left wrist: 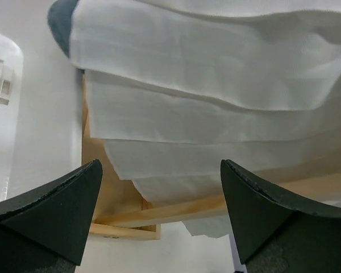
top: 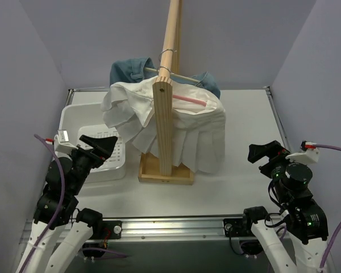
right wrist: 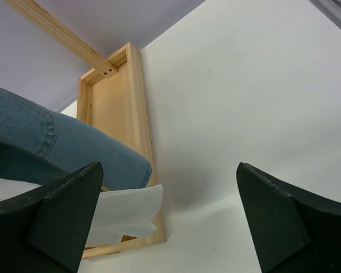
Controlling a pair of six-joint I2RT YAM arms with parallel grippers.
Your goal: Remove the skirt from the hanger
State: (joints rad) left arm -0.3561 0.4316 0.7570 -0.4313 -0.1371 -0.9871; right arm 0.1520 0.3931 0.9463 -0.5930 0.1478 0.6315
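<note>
Fabric takes up the middle of the top view: the skirt [top: 176, 128] is white, wide and floppy. Its pleats fan downward behind the front post of the wooden stand [top: 162, 131] that rises from the table [top: 238, 187]. Near the top of the skirt a thin pink-red line runs to the right of the post. There the hanger [top: 188, 100] shows only as a short pink strip, the rest being buried in cloth. The skirt hangs from the upper part of the stand, and its hem reaches the flat wooden base. Behind it lies the blue denim garment [top: 131, 68], and a white perforated basket [top: 79, 119] sits at the left.

From the left wrist the skirt appears from below as stacked pale folds with soft creases, overlapping the base frame. The stripe and the hanger are hidden in that view. The right wrist shows a denim seam in close view, with a small white corner of skirt poking out beneath it beside the base.

The left gripper [top: 105, 145] is spread wide and holds nothing, near the basket and short of the hem. The right gripper [top: 267, 151] also gapes wide and empty, well apart from the skirt.
</note>
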